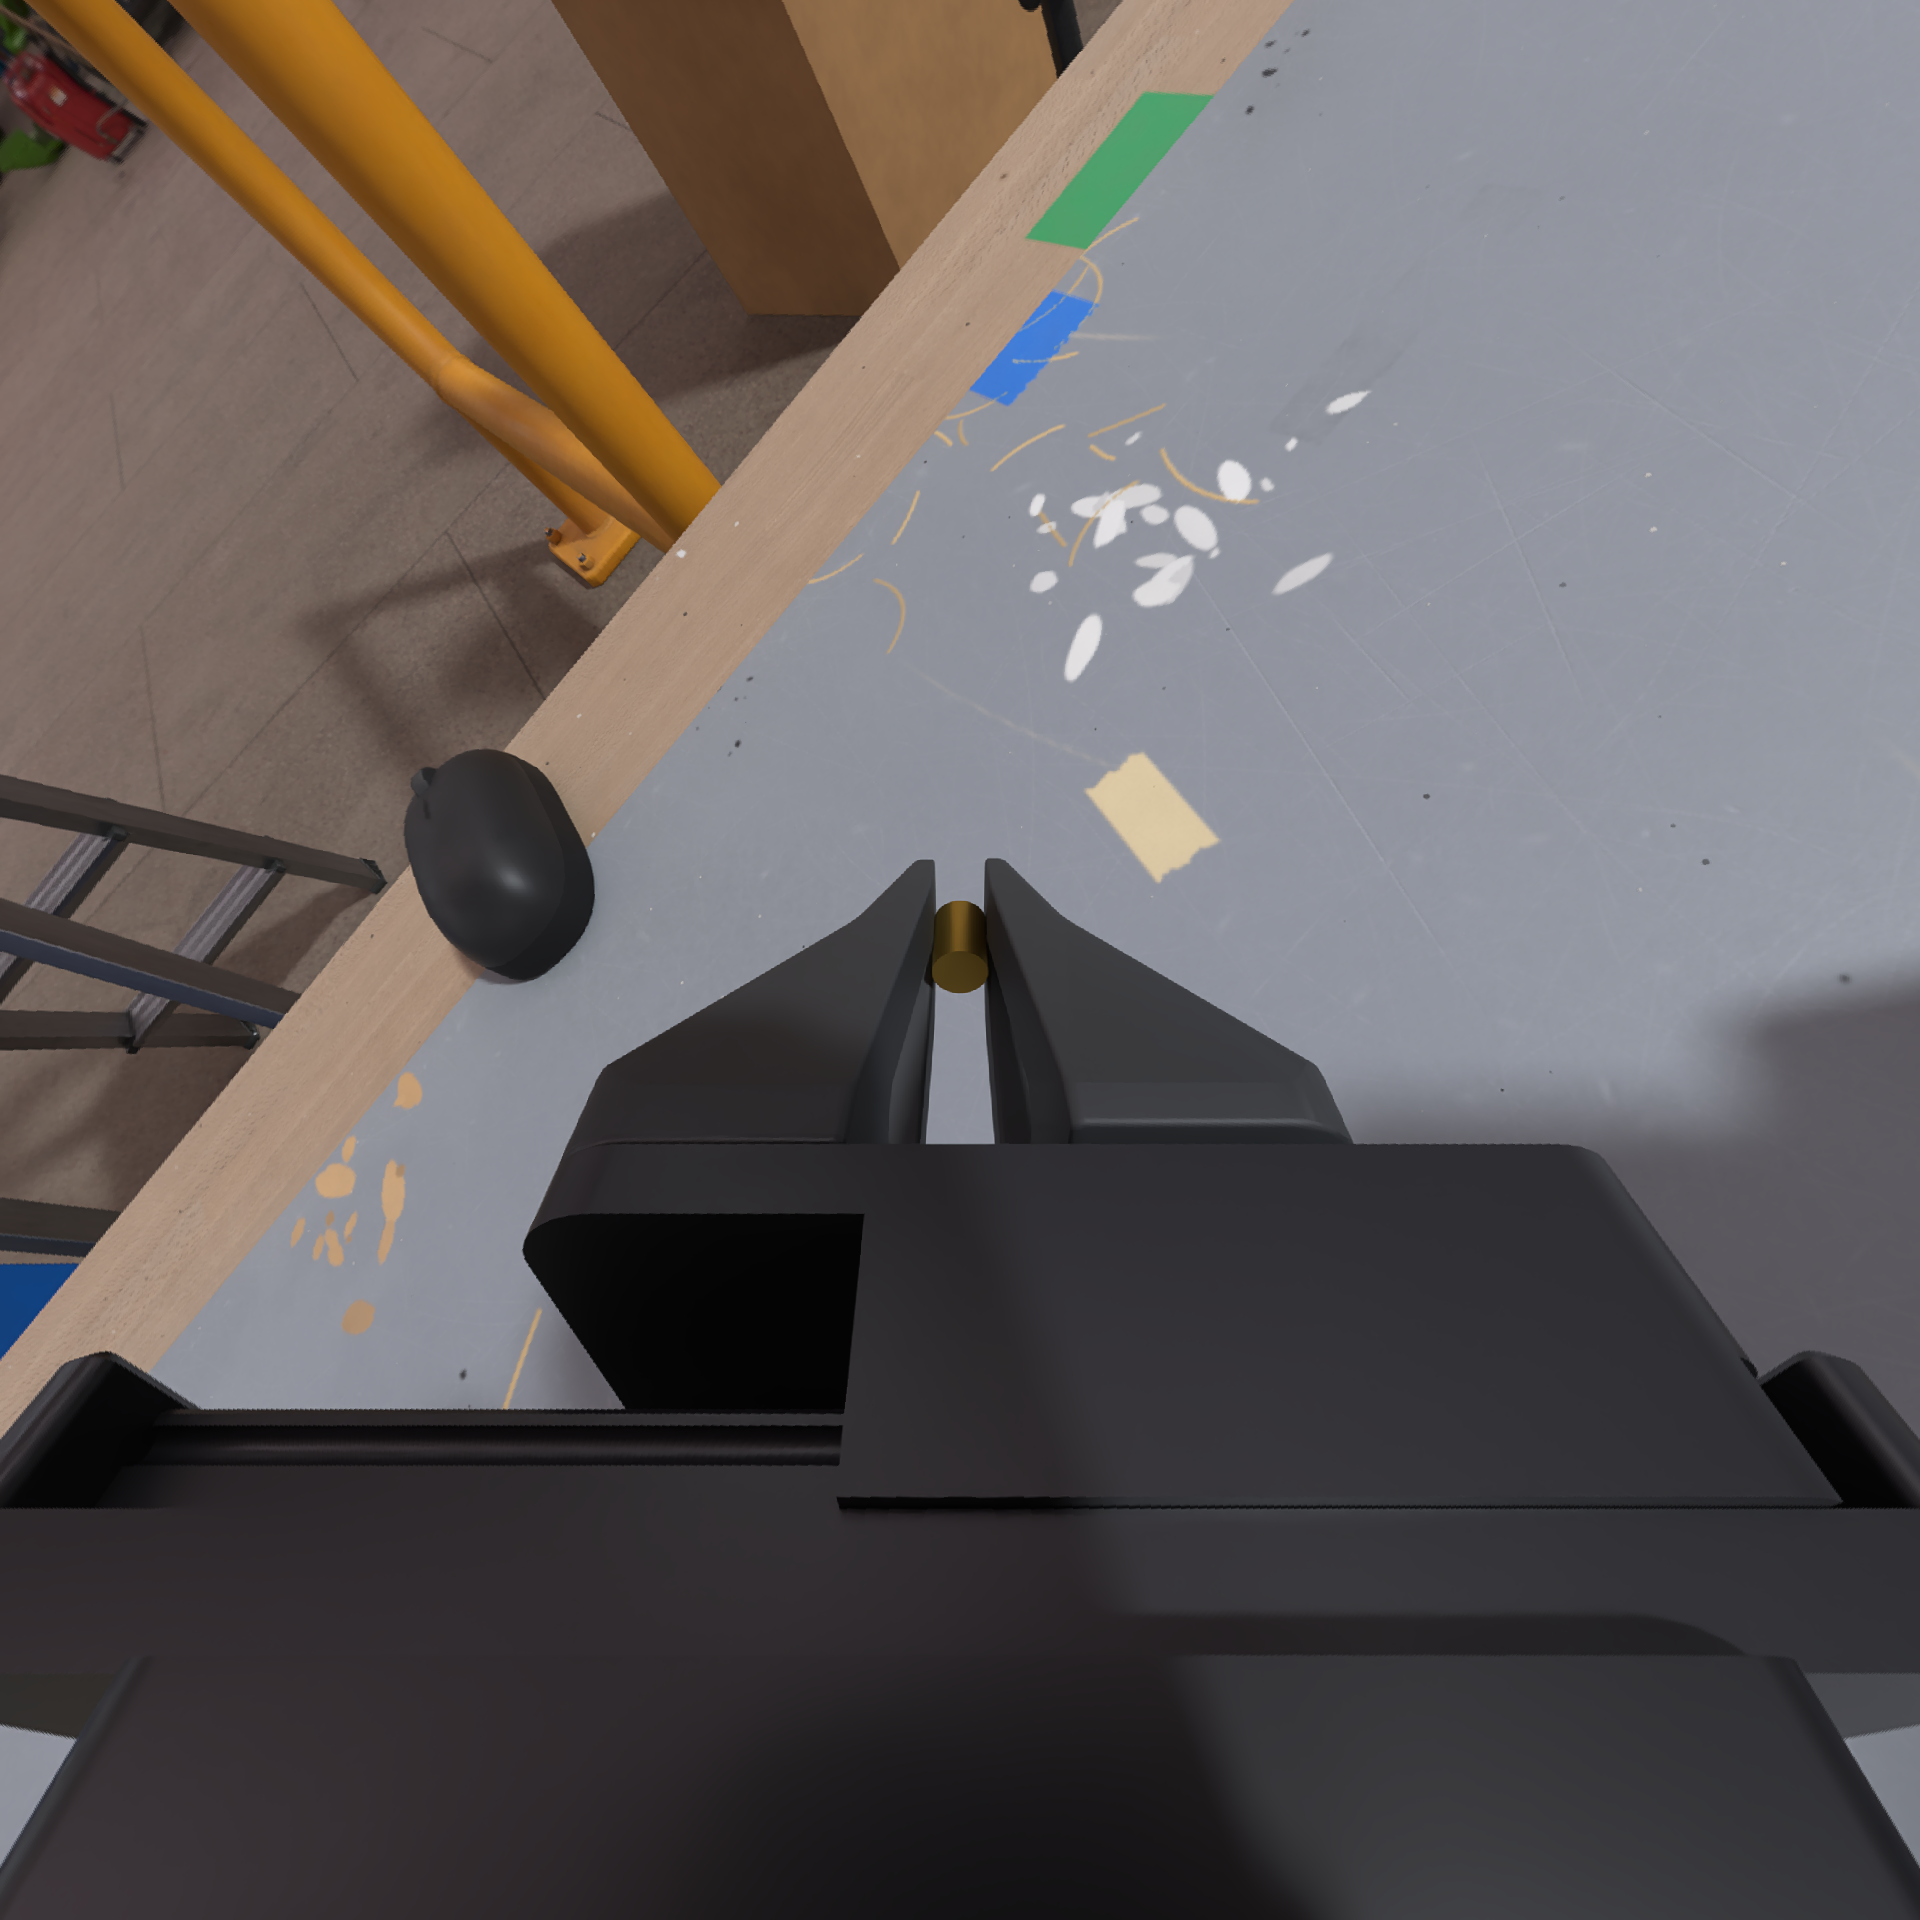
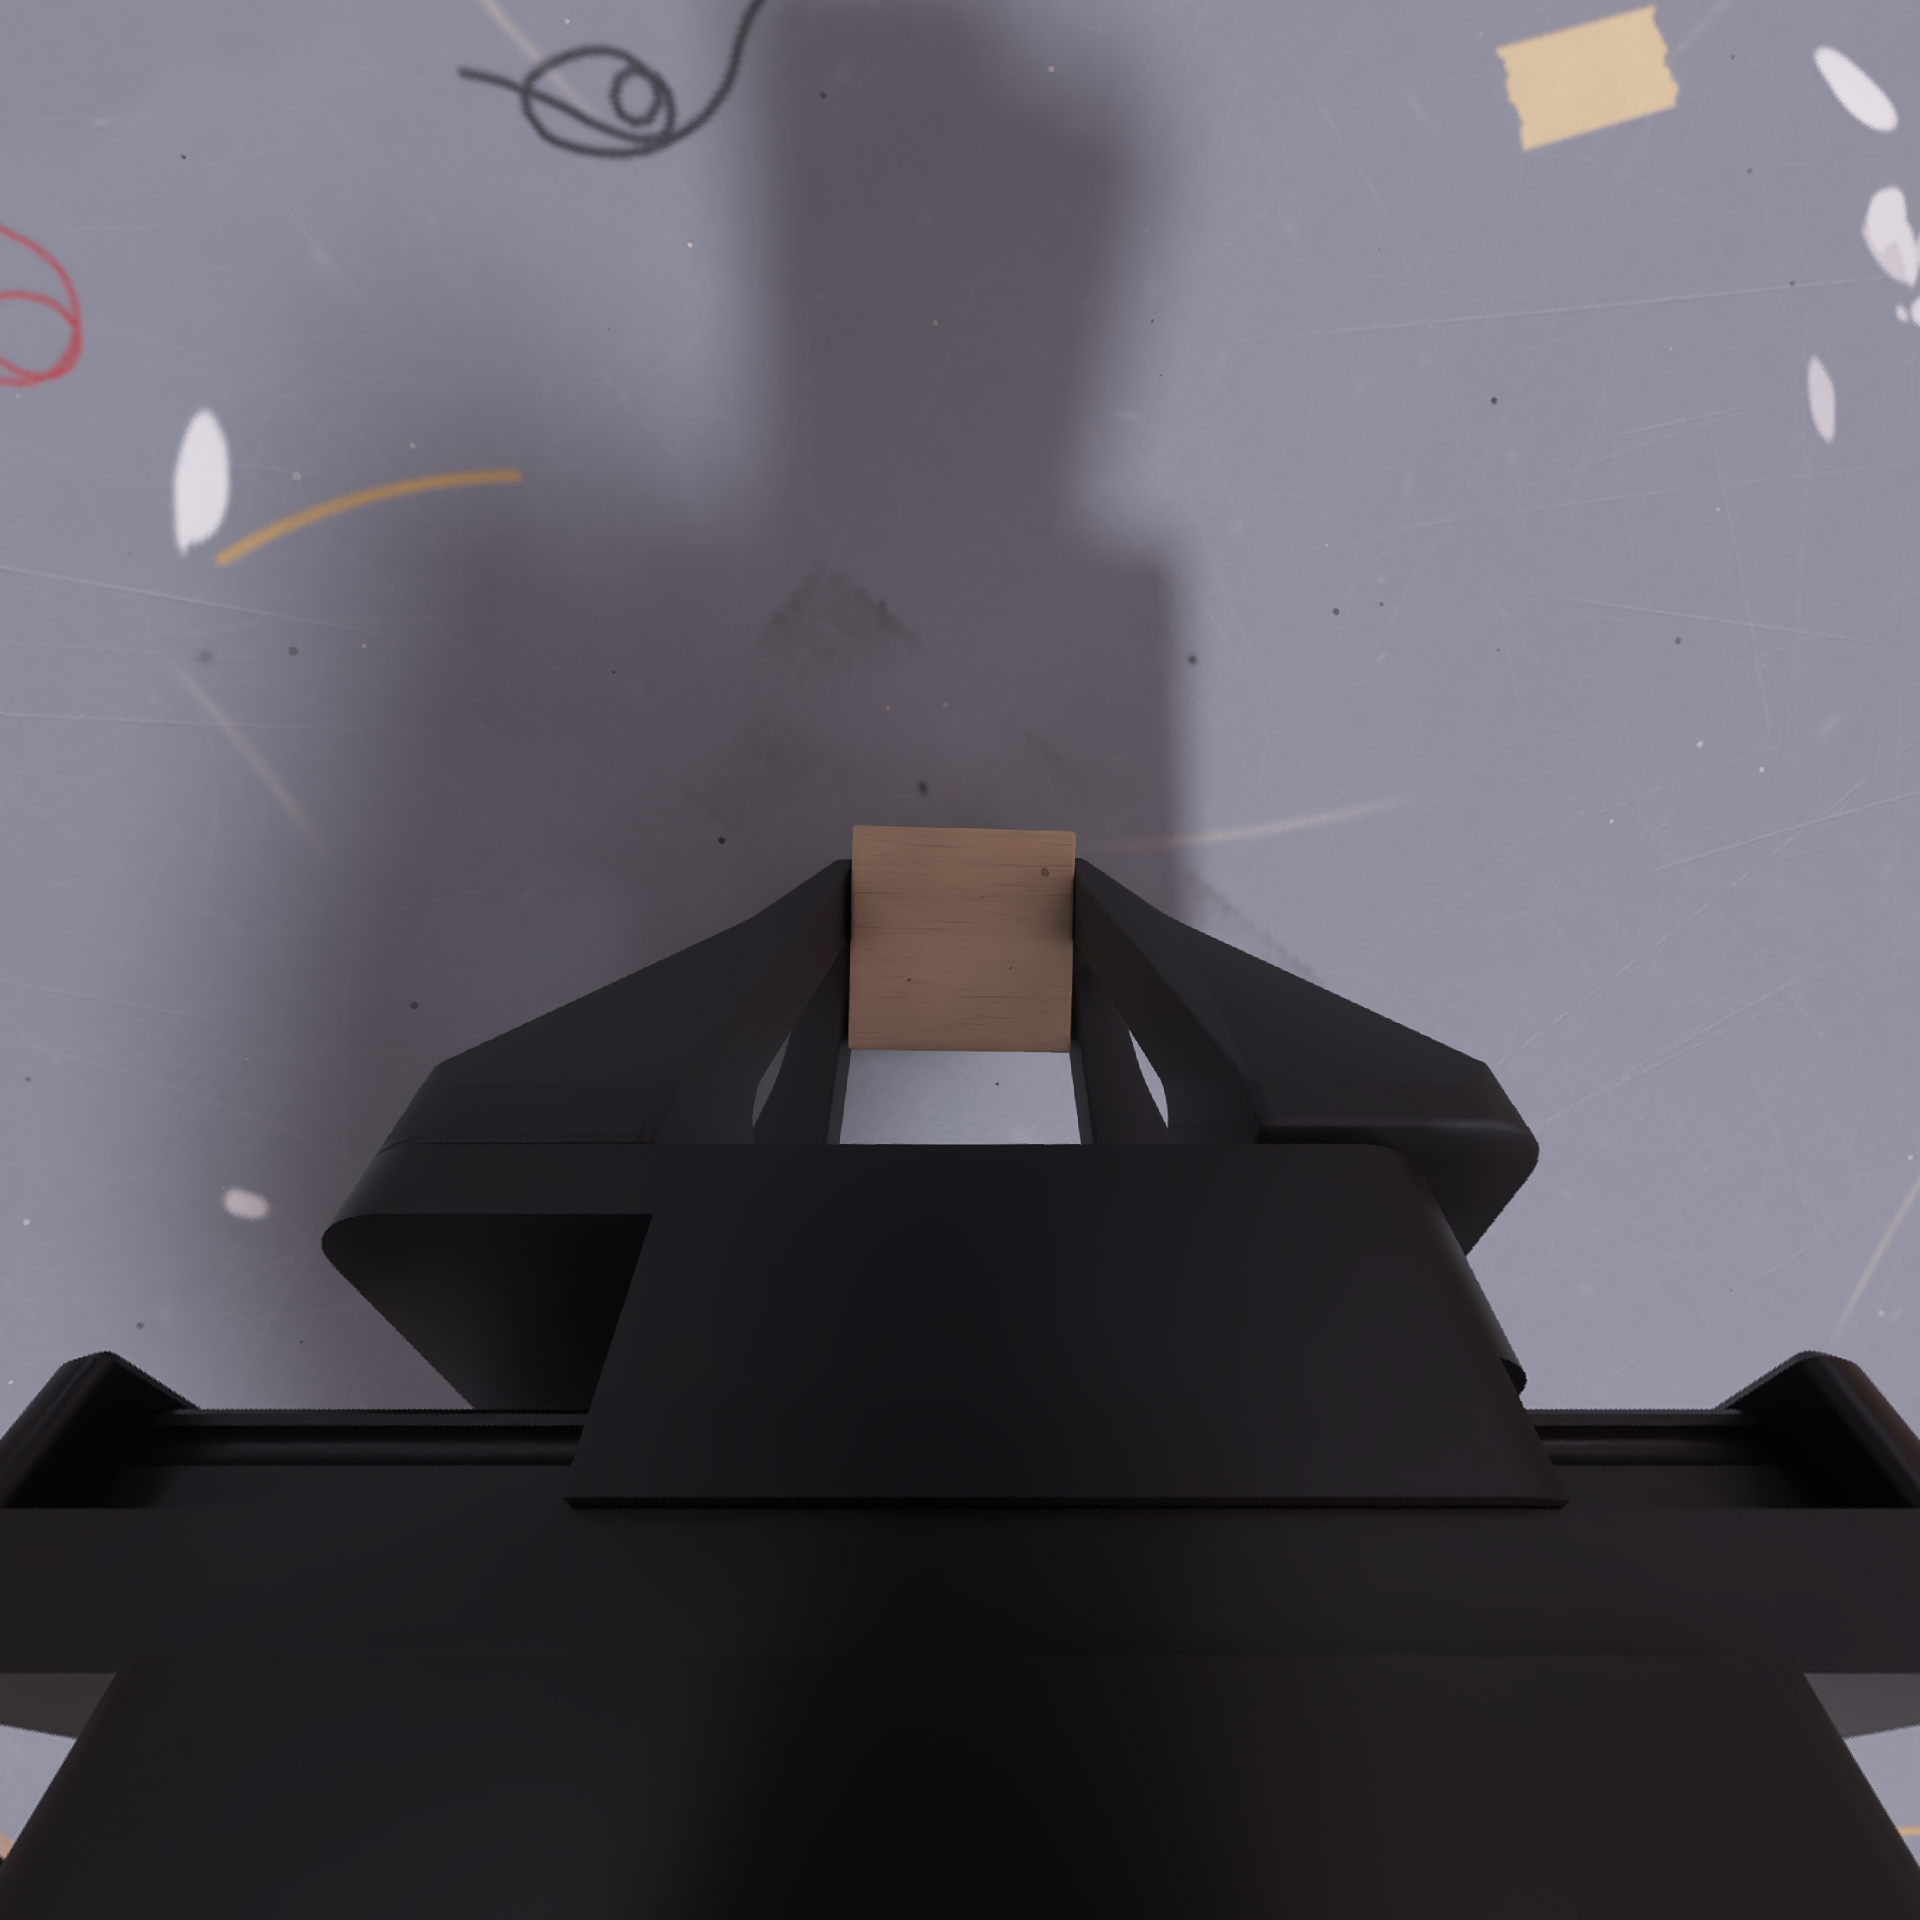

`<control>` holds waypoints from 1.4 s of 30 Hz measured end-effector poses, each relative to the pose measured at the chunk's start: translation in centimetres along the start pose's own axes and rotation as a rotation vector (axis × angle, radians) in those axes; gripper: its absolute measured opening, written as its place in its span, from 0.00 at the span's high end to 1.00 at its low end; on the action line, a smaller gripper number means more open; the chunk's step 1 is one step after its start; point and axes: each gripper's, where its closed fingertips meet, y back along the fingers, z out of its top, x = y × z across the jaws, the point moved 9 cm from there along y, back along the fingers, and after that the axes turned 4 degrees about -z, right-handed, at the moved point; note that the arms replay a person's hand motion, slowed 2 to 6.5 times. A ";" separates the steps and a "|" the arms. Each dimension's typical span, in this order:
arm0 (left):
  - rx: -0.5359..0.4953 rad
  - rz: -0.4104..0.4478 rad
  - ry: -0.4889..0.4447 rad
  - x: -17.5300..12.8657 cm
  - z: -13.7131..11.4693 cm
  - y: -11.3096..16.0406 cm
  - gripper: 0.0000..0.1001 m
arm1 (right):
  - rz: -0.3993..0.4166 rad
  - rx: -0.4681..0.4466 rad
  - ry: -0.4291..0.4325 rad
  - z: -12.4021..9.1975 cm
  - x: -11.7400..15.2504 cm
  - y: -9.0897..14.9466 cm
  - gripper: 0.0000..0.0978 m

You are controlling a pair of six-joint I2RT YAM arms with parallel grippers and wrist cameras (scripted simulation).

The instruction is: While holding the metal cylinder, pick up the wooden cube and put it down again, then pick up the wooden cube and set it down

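Firmly, the left gripper (image 1: 959,883) pinches the cylinder (image 1: 958,945), a short brass-coloured piece caught between the two black fingers near their tips, its round end face turned toward the camera and its far end hidden. It is held above the table (image 1: 1558,727), whose grey top is scratched and spotted with white flecks and orange strokes. Just beyond the fingertips lies a tan tape scrap (image 1: 1151,817); farther off, near the wooden edge, sit a blue patch (image 1: 1034,348) and a green patch (image 1: 1120,171). A black mouse (image 1: 497,864) rests to the left, straddling the table's wooden edge. Past that edge show the floor, yellow pipes (image 1: 416,260) and a wooden cabinet (image 1: 790,135). Likewise the right gripper (image 2: 961,868) is closed on the cube (image 2: 961,935), its fingers pressed against the two side faces of the pale wooden block, which sticks out slightly past the tips. Grey tabletop shows through the gap behind the cube, and a broad shadow falls ahead of it; whether the cube touches the table cannot be told. Around it lie a tan tape piece (image 2: 1584,75), a black scribble (image 2: 623,94) and a red scribble (image 2: 42,307).
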 end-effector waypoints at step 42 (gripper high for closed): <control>-0.024 -0.022 -0.029 -0.3 0.2 0.1 0.92 | 0.214 -0.128 0.241 -0.3 -2.6 -0.1 0.67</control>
